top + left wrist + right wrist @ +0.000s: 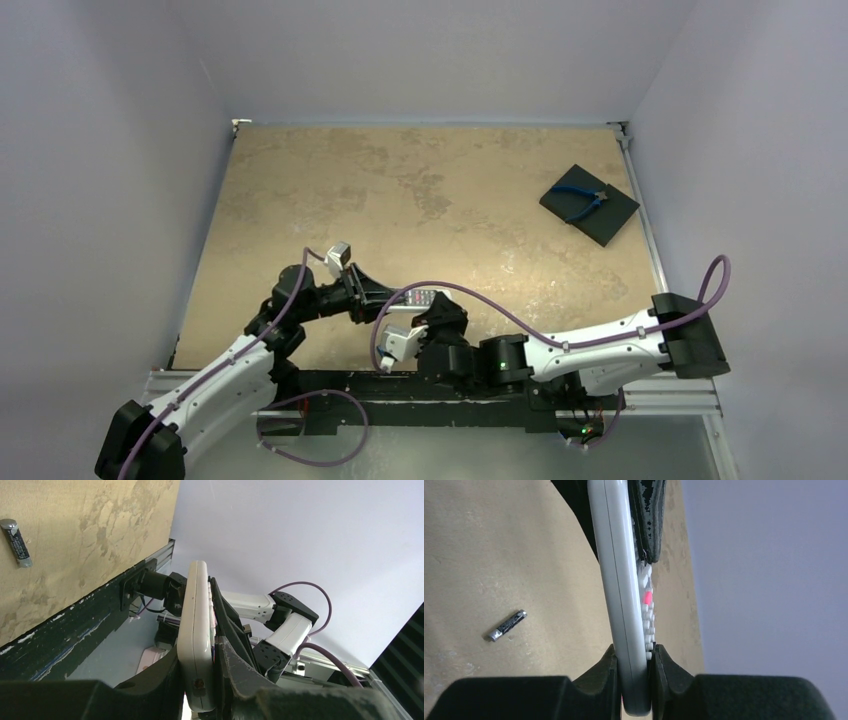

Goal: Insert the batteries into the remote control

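At the six o'clock edge of the mottled tan desk [400, 190], your left hand [200, 630] eases open while your right hand [634, 652] clamps tight on the remote control [616, 570], a smooth white plastic slab held edge-on, its nubby buttons [647, 610] along one face. A slim, silver-capped dark grey battery [506, 625] lies on the desk at the remote's eight o'clock in the right wrist view. Farther off at two o'clock, blue-handled pliers [583, 200] rest on a black square pad [608, 225].

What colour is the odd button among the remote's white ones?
The button is pinkish red, clearest in the right wrist view.
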Controlling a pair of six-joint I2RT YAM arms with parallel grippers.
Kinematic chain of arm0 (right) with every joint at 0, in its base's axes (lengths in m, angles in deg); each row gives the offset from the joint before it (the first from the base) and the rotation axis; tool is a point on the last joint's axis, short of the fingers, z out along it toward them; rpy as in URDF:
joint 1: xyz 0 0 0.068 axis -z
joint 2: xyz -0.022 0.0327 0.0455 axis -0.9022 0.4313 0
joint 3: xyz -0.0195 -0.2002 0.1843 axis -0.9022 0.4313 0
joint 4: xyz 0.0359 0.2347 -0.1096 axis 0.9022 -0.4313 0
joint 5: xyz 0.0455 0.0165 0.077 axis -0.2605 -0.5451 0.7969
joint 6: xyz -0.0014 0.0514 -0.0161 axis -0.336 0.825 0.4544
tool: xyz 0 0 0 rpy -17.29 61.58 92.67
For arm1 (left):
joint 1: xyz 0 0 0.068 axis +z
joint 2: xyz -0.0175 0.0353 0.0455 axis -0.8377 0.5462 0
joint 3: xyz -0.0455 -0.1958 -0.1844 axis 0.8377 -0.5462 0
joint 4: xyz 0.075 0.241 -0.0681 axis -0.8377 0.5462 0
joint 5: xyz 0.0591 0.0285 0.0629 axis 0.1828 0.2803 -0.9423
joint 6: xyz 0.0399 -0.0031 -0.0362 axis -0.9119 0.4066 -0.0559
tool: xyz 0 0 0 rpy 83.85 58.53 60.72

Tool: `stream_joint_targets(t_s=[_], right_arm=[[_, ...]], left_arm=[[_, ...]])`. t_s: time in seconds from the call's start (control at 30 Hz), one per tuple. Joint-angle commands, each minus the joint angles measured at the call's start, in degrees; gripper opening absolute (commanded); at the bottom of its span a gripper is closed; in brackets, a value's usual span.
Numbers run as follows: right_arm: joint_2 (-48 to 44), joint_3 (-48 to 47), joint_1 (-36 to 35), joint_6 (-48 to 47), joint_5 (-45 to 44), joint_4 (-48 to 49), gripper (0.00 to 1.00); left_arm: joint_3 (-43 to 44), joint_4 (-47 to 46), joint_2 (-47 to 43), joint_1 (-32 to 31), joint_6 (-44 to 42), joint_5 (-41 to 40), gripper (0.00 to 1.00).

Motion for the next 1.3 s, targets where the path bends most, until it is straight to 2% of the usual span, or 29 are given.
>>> stream_joint_targets(t_s=[0.0, 0.2, 0.4, 0.6, 0.9, 1.03, 1.17, 1.27], right_arm=[[-2.3, -0.4, 1.1, 5.2, -3.7, 4.5, 0.00], [-4.5, -0.3, 1.1, 6.0, -3.0, 2.9, 0.00], [-7.5, -1.5, 1.1, 9.0, -0.1, -2.3, 0.00], [-8.7, -3.5, 1.1, 13.7, 4.9, -8.9, 0.00], [-10.8, -5.0, 1.6, 18.7, 9.2, -15.0, 0.00], [-12.2, -6.6, 3.0, 20.5, 12.2, -17.1, 0.00], [-12.6, -8.5, 5.1, 22.0, 16.2, -19.0, 0.00], [-12.4, -10.5, 9.1, 23.6, 21.4, -20.9, 0.00]], left_arm=[[0.5, -3.7, -0.9, 0.0, -4.0, 2.7, 0.25], [1.5, -2.0, -0.9, 0.0, -6.1, 2.4, 0.45], [4.0, 1.5, -1.2, 0.0, -10.6, 1.2, 0.58], [8.6, 7.0, 0.8, 1.4, -19.0, 1.5, 0.63], [17.5, 19.1, 3.1, 9.8, -32.2, 7.2, 0.65], [21.5, 23.0, 4.1, 10.4, -38.1, 9.0, 0.65], [26.6, 32.5, 5.0, 10.4, -48.2, 6.4, 0.75], [28.6, 36.6, 4.7, 10.4, -52.7, 4.7, 0.76]])
